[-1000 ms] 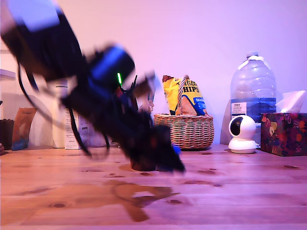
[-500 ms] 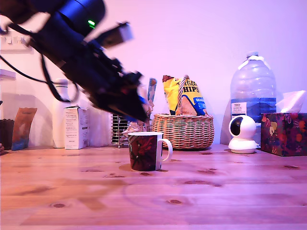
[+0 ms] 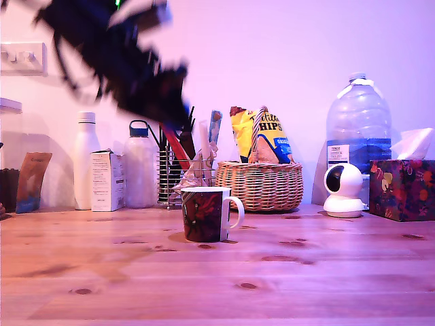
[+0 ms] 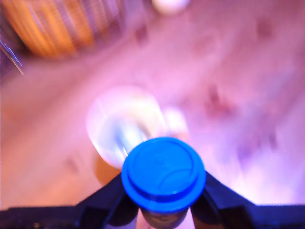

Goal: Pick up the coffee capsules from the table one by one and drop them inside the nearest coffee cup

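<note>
Wrist view shows you the gripper [image 4: 163,210] clamped on a small blue plastic capsule [image 4: 163,172], held high above the dark red-and-black patterned ceramic mug [image 3: 204,214] for a drop.

Glossy ceramic cup [image 3: 202,214] on a knotty, faintly shiny wood table [image 3: 326,278]; smooth matt blue plastic capsule [image 4: 163,173]; woven wicker basket [image 3: 262,185] at the cup's 2 o'clock.

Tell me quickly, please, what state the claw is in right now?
Claw: shut on a blue coffee capsule, held between its fingers above the coffee cup.
</note>
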Available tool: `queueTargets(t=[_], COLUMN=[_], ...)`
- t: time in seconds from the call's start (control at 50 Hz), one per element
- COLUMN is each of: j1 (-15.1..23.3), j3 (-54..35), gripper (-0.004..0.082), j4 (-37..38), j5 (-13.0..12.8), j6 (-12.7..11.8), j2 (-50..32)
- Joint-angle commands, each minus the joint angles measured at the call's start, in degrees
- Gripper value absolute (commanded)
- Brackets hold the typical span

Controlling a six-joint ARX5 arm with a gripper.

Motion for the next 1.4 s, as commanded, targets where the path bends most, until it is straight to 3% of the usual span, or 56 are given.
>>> queueTargets(t=[0.0, 0.76, 1.14, 1.38], j1=[0.5, 0.9, 1.3, 1.2], j3=[1.5, 33.9, 42.0, 42.6], gripper=[0.0179, 0.018, 0.018, 0.018], j4=[-1.9, -29.4, -35.3, -35.7], j5=[0.2, 2.1, 2.0, 1.8], j6=[0.8, 2.7, 2.8, 2.9], j2=[2.7, 26.6, 34.8, 35.8])
